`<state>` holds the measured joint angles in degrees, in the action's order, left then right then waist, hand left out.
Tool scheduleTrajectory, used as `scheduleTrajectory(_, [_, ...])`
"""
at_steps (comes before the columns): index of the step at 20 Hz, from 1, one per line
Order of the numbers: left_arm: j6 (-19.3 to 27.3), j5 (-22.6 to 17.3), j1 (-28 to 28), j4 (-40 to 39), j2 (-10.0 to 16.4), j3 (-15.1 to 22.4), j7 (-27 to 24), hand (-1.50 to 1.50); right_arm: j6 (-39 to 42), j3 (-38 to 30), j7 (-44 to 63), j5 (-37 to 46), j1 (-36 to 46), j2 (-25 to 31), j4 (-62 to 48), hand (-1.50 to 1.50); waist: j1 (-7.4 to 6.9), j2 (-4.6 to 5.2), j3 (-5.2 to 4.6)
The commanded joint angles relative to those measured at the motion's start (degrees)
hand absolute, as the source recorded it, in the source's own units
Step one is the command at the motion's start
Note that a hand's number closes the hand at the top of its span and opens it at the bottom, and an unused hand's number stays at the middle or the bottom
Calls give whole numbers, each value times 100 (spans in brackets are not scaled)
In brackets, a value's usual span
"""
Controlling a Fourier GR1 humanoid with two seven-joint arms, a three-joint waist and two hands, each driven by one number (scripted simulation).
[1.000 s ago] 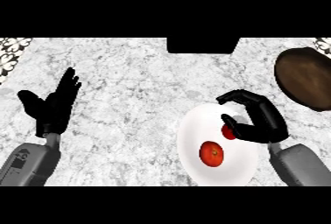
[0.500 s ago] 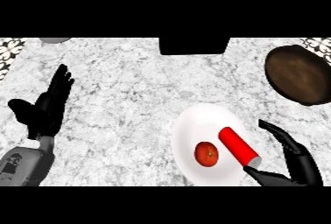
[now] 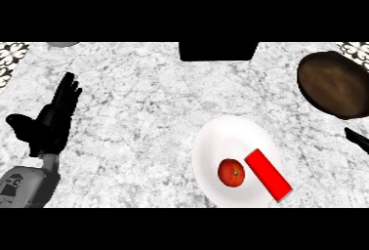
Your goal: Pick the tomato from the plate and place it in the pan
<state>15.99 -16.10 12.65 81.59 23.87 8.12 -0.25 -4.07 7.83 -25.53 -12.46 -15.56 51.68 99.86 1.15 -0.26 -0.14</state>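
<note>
step: grasp not begun; bring the right robot hand (image 3: 356,137) onto the tomato (image 3: 231,172) from its free side, clear of the red block (image 3: 268,175)
plate (image 3: 229,136): by the worktop (image 3: 144,97) near edge; holds tomato and block, close together
pan (image 3: 335,83): far right corner, nothing showing inside
left robot hand (image 3: 51,122): spread apart, resting at the left edge
right robot hand: a sliver at the right edge; grip cannot be told

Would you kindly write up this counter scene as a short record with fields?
tomato: on the plate, not held
plate: white, lower right of the counter
red block: on the plate, close at the tomato's right
pan: dark, upper right, apart from the plate, no tomato in it
left hand: open, resting at the left, fingers up
right hand: only a black sliver at the right edge
task: tomato not yet picked
</note>
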Motion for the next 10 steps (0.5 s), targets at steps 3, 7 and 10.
scheduleTrajectory(3, [110, 203, 127, 107, -103, -22, 237, 0, 130, -507, 1661, -36, 16, 673, 1298, -150, -57, 12, 7])
scheduleTrajectory(7, [-167, 185, 133, 219, 34, -182, 318, 0, -38, -419, 2532, 413, 565, 490, 1731, -150, -116, 19, 10])
scheduleTrajectory(10, [-312, 226, -91, 36, -255, -210, -49, 0, 165, -239, 3143, 542, 898, 197, 2051, -150, -130, 26, 11])
